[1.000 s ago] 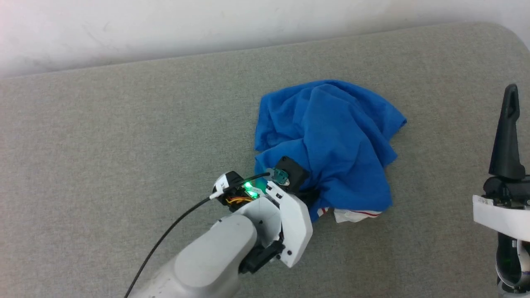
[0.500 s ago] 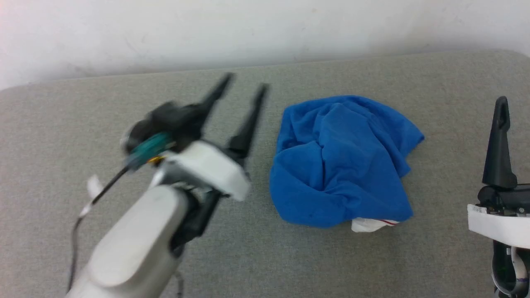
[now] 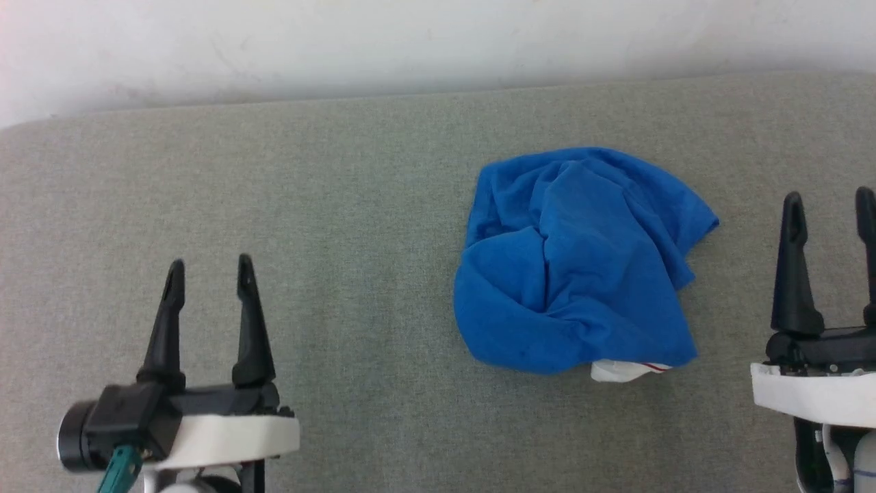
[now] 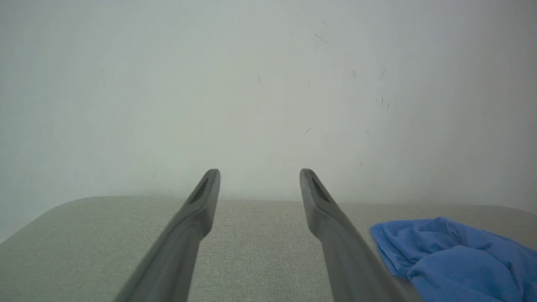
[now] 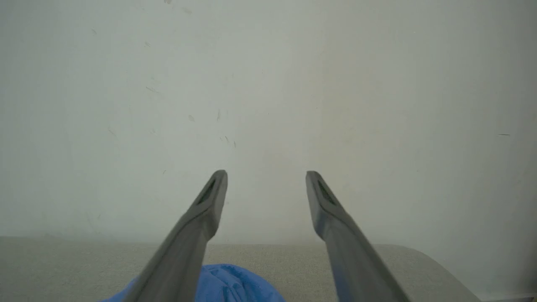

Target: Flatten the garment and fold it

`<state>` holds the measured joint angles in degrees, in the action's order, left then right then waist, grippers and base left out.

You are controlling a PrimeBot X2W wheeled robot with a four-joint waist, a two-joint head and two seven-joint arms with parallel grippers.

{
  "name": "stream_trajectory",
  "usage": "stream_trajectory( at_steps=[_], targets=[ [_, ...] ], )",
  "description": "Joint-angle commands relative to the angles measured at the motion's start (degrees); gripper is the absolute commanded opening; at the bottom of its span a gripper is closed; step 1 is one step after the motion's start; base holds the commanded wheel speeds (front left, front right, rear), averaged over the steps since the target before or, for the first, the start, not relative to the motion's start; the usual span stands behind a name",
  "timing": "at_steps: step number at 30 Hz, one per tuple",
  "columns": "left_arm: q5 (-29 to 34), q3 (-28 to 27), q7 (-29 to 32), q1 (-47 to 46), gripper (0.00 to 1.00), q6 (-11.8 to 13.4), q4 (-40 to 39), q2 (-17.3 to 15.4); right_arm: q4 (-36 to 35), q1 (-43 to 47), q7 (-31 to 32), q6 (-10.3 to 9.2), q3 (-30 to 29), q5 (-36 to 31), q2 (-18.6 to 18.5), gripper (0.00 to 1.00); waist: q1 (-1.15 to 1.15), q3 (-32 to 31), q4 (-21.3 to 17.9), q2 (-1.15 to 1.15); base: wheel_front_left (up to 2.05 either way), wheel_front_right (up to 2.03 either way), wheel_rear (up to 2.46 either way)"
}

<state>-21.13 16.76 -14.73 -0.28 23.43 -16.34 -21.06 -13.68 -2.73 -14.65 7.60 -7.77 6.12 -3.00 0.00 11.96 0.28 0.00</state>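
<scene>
The garment (image 3: pixel 578 263) lies crumpled in a royal-blue heap right of centre on the grey table, with a scrap of white cloth and red trim (image 3: pixel 628 370) poking out at its near edge. My left gripper (image 3: pixel 209 270) stands open at the lower left, well clear of the heap, nothing between its fingers. At the right edge my right gripper (image 3: pixel 829 205) is open too, just right of the garment and apart from it. The left wrist view has the garment (image 4: pixel 457 260) at its lower right; the right wrist view shows the garment (image 5: pixel 235 285) low between the open fingers.
The grey fabric-covered table (image 3: pixel 308 205) ends at a white wall (image 3: pixel 410 41) behind it. Its far left corner (image 4: pixel 54 209) and far right corner (image 5: pixel 428 260) are rounded. Bare table surface stretches left of the garment.
My left gripper let go of the garment's near edge, opened, and drew back to the lower left. The heap settled on the table. The head camera shifted; both right fingers now show.
</scene>
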Motion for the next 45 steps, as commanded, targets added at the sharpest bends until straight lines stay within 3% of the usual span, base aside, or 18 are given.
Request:
stream_trajectory(
  at_steps=[1, 6, 10, 14, 16, 18, 25, 29, 35, 36, 37, 38, 45],
  targets=[
    [0.9, -1.1, -0.2, 1.1, 1.0, -0.3, -0.9, 1.4, 0.3, 0.9, 0.0, -0.11, 0.1, 0.3, 0.1, 1.0, 0.0, 0.3, 0.2, 0.0, 0.0, 0.0, 0.0],
    [3.2, -5.2, -0.3, 4.1, 1.0, -4.4, -2.0, 7.6, 1.0, 0.7, 0.7, -0.11, -0.2, 1.8, 0.1, 1.0, 0.0, 1.0, 0.7, 0.0, 0.0, 0.0, 0.0],
    [5.4, -7.0, -0.3, 3.2, 1.0, -8.2, -1.6, 10.4, -0.3, -3.9, 5.5, -0.11, 1.1, 0.8, -0.7, 1.0, 0.0, 2.6, 0.6, 0.0, 0.0, 0.0, 0.0],
    [7.5, -8.8, -0.3, 2.0, 1.0, -11.2, -1.5, 12.4, 0.5, -10.7, 14.4, -0.11, 1.5, 3.1, -4.4, 1.0, 0.0, 4.9, 0.5, 0.0, 0.0, 0.0, 0.0],
    [8.5, -9.4, -0.3, 1.5, 1.0, -12.4, -1.5, 13.2, 2.6, -13.5, 21.0, -0.11, 1.0, 6.5, -5.3, 1.0, 0.0, 6.1, 0.7, 0.0, 0.0, 0.0, 0.0],
    [9.3, -9.8, -0.3, 0.9, 1.0, -13.6, -1.4, 13.9, 5.3, -15.6, 28.8, -0.11, 2.1, 7.2, -8.9, 1.0, 0.0, 7.5, 1.2, 0.0, 0.0, 0.0, 0.0],
    [10.9, -10.3, -0.3, -1.0, 1.0, -16.6, -1.1, 16.0, 13.7, -21.1, 46.7, -0.11, 1.4, 9.2, -14.3, 1.0, 0.0, 11.8, 4.1, 0.0, 0.0, 0.0, 0.0],
    [11.2, -10.1, -0.3, -1.9, 1.0, -17.6, -0.3, 17.0, 16.7, -21.3, 51.0, -0.11, 1.5, 8.4, -16.2, 1.0, 0.0, 13.7, 6.3, 0.0, 0.0, 0.0, 0.0],
    [11.1, -10.3, -0.3, -2.4, 1.0, -18.4, 0.8, 17.8, 19.4, -20.4, 53.4, -0.11, 2.7, 9.5, -15.4, 1.0, 0.0, 14.8, 8.2, 0.0, 0.0, 0.0, 0.0],
    [11.1, -10.2, -0.3, -2.4, 1.0, -18.5, 1.0, 17.9, 20.1, -20.1, 53.7, -0.11, 2.8, 9.6, -15.2, 0.96, 0.0, 14.8, 8.3, 0.0, 0.0, 0.0, 0.0],
    [11.1, -10.2, -0.3, -2.5, 1.0, -18.7, 1.2, 17.9, 20.9, -19.9, 53.9, -0.11, 2.6, 9.6, -15.0, 0.41, 0.0, 14.8, 8.4, 0.0, 0.0, 0.0, 0.0],
    [11.1, -10.1, -0.3, -2.6, 1.0, -18.8, 1.5, 18.0, 21.7, -19.6, 54.1, -0.11, 2.5, 9.5, -14.9, 0.0, 0.0, 14.6, 8.5, 0.0, 0.0, 0.0, 0.0],
    [11.0, -9.7, -0.3, -2.7, 1.0, -19.2, 2.9, 18.1, 20.7, -21.0, 49.6, -0.11, 1.7, 9.4, -15.0, 0.0, 0.0, 11.2, 8.2, 0.0, 0.0, 0.0, 0.0]
  ],
)
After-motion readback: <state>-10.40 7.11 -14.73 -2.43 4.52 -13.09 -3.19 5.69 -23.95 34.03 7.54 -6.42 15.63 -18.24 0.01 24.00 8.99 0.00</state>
